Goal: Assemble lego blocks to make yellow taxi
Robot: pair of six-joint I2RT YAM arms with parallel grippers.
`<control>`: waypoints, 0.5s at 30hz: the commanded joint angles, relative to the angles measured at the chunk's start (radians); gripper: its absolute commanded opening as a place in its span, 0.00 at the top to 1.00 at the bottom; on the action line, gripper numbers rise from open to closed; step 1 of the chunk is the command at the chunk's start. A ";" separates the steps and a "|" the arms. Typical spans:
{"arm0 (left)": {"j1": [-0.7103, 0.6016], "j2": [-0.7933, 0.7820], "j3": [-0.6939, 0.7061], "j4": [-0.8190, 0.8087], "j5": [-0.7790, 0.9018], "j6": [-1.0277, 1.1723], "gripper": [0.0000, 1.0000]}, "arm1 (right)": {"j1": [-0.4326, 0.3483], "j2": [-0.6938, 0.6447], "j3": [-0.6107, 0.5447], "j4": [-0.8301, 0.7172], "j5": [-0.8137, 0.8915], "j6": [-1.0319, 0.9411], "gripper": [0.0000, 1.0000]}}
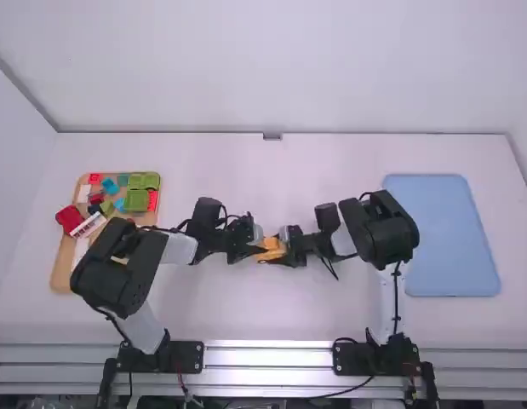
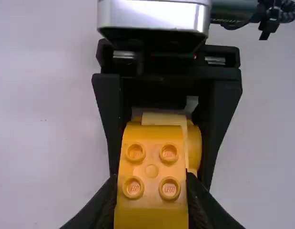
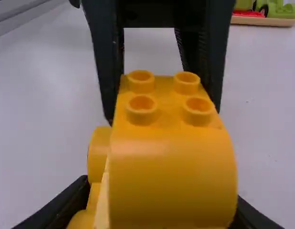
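Note:
Near the table's middle, my left gripper [image 1: 256,250] and my right gripper [image 1: 289,254] face each other at a yellow block assembly [image 1: 270,248]. In the left wrist view, my left gripper [image 2: 151,192] is shut on the assembly, whose curved yellow block [image 2: 152,164] has studs on its face; a paler layer and rounded yellow parts lie beside it. The other gripper's fingers flank its far end. In the right wrist view, my right gripper [image 3: 161,202] is shut on the rounded near end of the yellow assembly [image 3: 171,167], partly hiding the lower parts.
A wooden tray [image 1: 62,271] with green, red, blue and white pieces lies at the left, partly under the left arm. One red block [image 1: 69,218] sits at its left edge. A blue tray [image 1: 442,234] lies at the right, beside the right arm.

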 commanded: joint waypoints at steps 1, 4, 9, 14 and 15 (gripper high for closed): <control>-0.010 0.013 -0.011 0.000 0.022 -0.006 0.98 | 0.000 0.050 -0.037 -0.022 0.133 -0.062 0.46; -0.016 0.024 -0.011 0.012 0.045 0.000 0.98 | 0.000 0.050 -0.041 -0.005 0.134 -0.053 0.46; -0.016 0.047 -0.011 0.026 0.068 0.000 0.98 | -0.001 0.050 -0.032 -0.008 0.133 -0.054 0.46; -0.016 0.058 -0.011 0.028 0.061 0.001 0.98 | -0.001 0.050 -0.020 -0.009 0.133 -0.024 0.46; -0.016 0.061 -0.011 0.030 0.061 0.000 0.98 | 0.000 0.050 -0.018 -0.012 0.134 -0.025 0.46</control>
